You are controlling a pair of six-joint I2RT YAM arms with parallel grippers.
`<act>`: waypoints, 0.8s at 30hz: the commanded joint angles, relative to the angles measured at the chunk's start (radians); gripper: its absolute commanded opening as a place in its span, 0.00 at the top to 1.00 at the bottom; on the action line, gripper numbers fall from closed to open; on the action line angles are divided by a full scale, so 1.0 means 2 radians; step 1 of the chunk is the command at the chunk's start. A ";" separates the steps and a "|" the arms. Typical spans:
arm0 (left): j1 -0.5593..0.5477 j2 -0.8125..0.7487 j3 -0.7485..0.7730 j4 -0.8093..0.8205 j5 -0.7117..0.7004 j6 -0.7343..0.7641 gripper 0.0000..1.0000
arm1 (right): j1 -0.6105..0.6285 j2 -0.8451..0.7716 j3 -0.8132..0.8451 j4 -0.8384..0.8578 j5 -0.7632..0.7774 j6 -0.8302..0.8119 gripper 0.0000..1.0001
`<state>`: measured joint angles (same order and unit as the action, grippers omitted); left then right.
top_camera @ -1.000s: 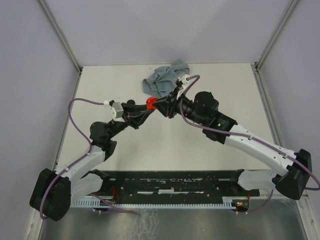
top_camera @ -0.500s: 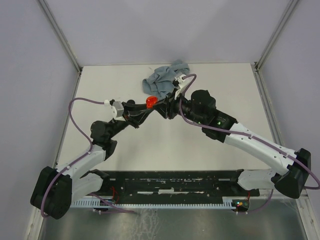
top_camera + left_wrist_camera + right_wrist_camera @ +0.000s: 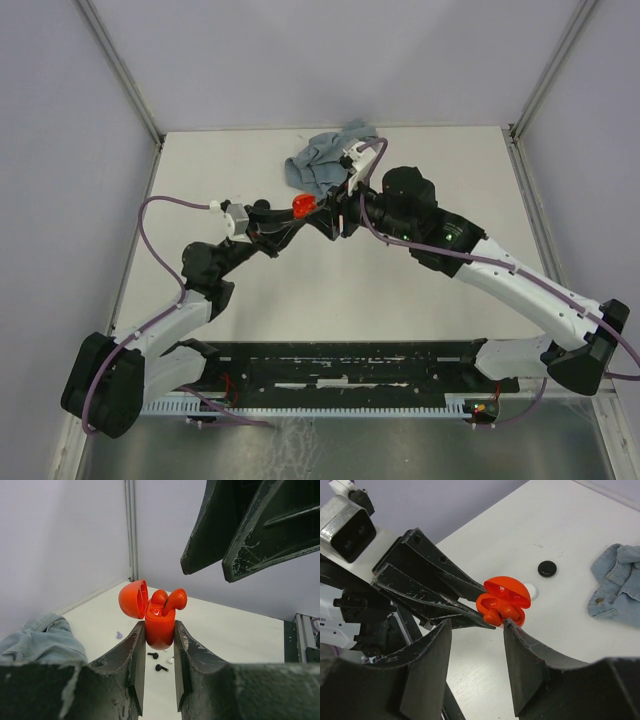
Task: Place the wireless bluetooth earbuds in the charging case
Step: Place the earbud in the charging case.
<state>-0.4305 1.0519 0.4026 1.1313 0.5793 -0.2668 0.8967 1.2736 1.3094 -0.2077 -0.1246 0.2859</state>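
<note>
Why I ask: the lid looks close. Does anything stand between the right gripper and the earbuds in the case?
Nothing visible does. The right gripper is open with bare air between it and the red earbuds, which stick up from the charging case held by the left gripper. The lid is swung aside.

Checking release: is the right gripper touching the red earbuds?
Apart. Left wrist view: right gripper hangs open above the earbuds, bare wall between; left gripper clamps the case.
</note>
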 commanded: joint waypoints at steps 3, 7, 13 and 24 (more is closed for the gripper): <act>0.001 -0.007 0.003 0.015 0.013 0.011 0.97 | 0.000 0.018 0.062 -0.067 -0.040 -0.018 0.46; 0.001 -0.007 0.006 0.015 0.016 0.002 0.97 | -0.001 0.025 0.071 -0.089 -0.031 -0.015 0.45; 0.001 -0.011 0.006 0.015 0.022 -0.006 0.97 | -0.001 0.028 0.074 -0.095 -0.021 -0.007 0.45; 0.001 -0.011 0.007 0.016 0.029 -0.021 0.97 | -0.001 0.032 0.071 -0.076 -0.001 0.001 0.44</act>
<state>-0.4305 1.0466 0.4019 1.1301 0.6167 -0.2760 0.8955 1.3373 1.4082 -0.4084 -0.1566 0.2722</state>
